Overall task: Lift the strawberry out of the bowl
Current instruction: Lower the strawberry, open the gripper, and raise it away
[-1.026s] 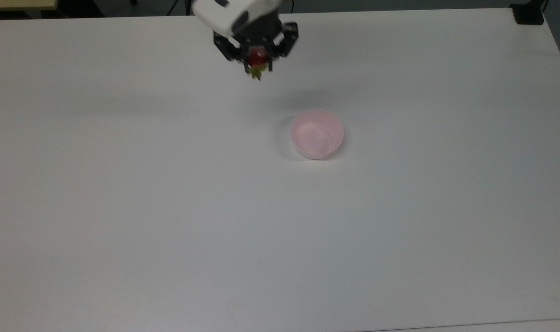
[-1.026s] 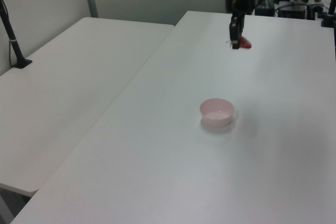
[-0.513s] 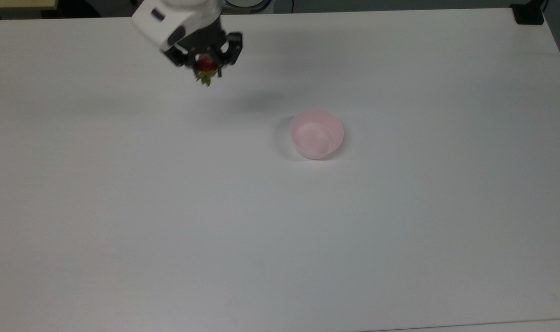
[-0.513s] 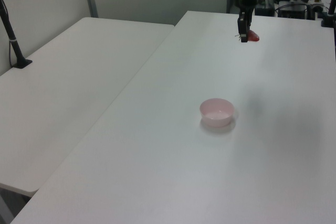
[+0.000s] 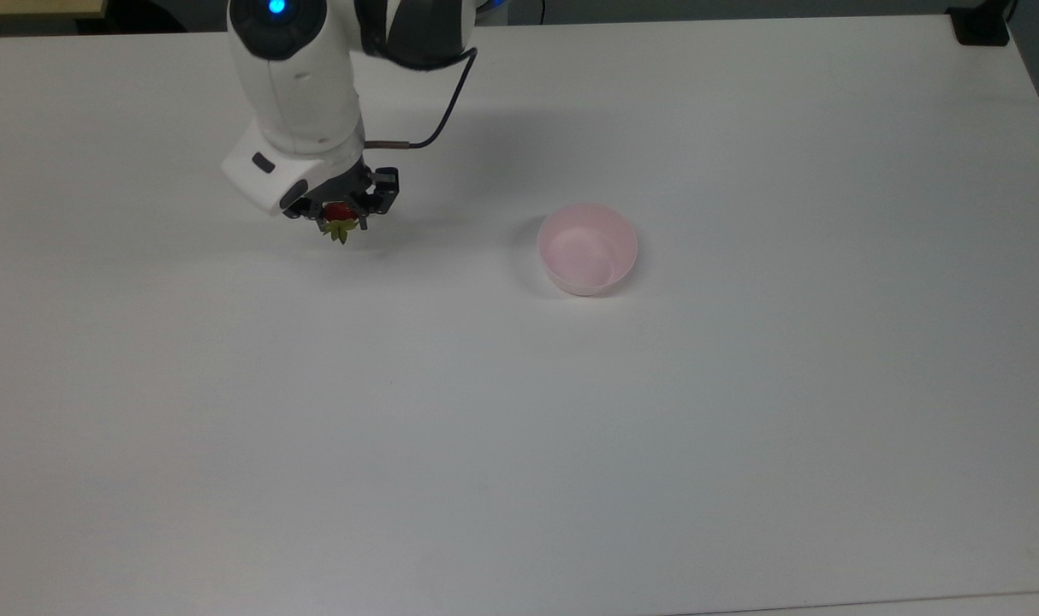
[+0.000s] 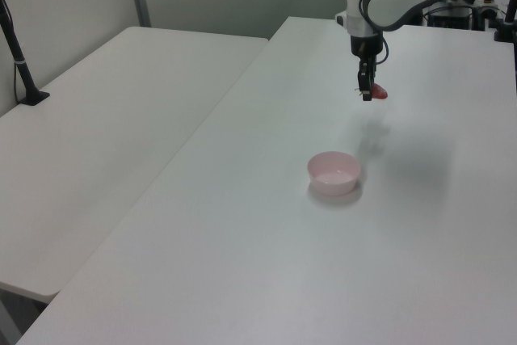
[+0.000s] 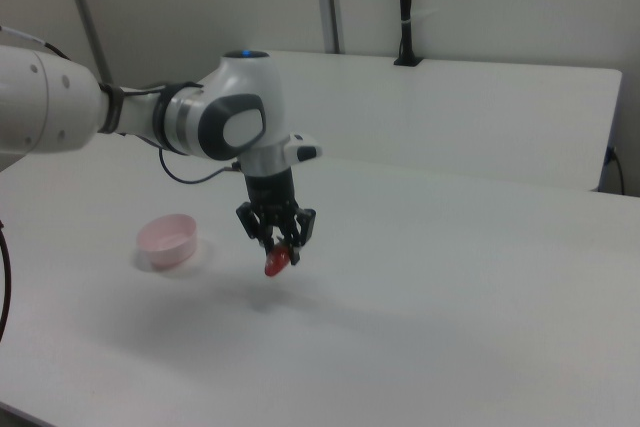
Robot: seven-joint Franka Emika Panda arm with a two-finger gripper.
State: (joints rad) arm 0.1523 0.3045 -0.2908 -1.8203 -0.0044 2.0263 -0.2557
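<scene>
My gripper [image 5: 341, 214] [image 6: 368, 92] [image 7: 279, 249] is shut on the strawberry [image 5: 340, 211] [image 6: 378, 93] [image 7: 277, 262], a small red fruit with a green leafy cap pointing toward the bottom of the top view. It hangs a little above the white table [image 5: 519, 428]. The pale pink bowl [image 5: 587, 248] [image 6: 333, 173] [image 7: 168, 240] stands empty on the table, well to the right of the gripper in the top view and to the left of it in the right view.
A second white table [image 6: 105, 135] stands alongside at the left view's left, with a black pole [image 6: 16, 46] clamped on it. A black clamp [image 5: 980, 24] sits at the table's far right corner in the top view. A cable [image 5: 447, 103] trails from the arm's wrist.
The arm has carried the strawberry leftward in the top view and lowered it toward the table, further from the bowl. The bowl has not moved.
</scene>
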